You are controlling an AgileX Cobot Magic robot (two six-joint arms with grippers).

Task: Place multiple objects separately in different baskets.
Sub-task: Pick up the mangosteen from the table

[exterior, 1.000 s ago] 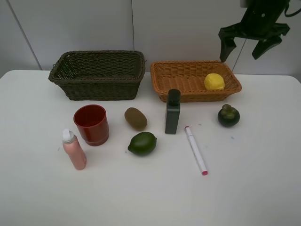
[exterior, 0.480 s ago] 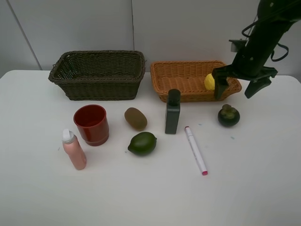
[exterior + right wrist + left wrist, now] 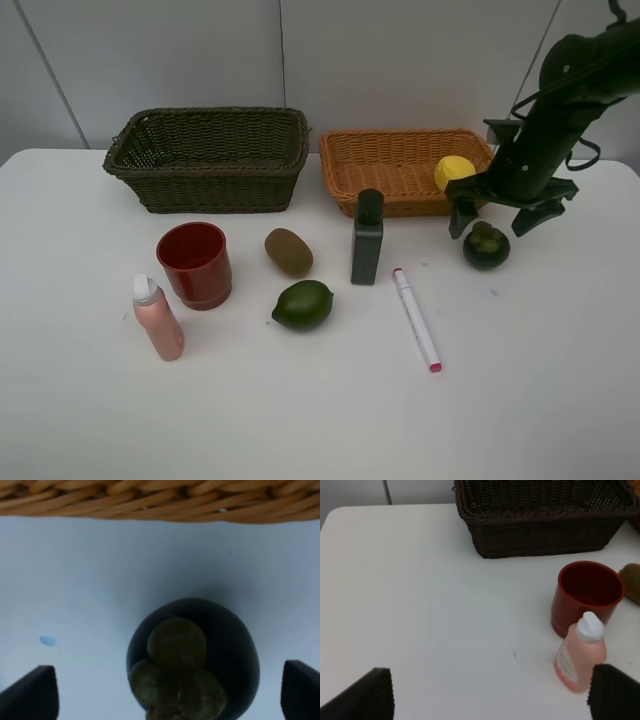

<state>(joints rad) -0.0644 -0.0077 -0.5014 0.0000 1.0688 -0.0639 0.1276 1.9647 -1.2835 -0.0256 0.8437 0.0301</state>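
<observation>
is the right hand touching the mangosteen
Apart. The right wrist view shows the mangosteen sitting between the open right hand fingertips, with a strip of bare white table visible between the fruit and each tip.

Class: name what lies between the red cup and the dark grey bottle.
The brown kiwi lies between the red cup and the dark grey bottle, shown in the exterior high view.

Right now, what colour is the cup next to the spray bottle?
Red, inside and out. The cup shows best in the left wrist view.
</observation>
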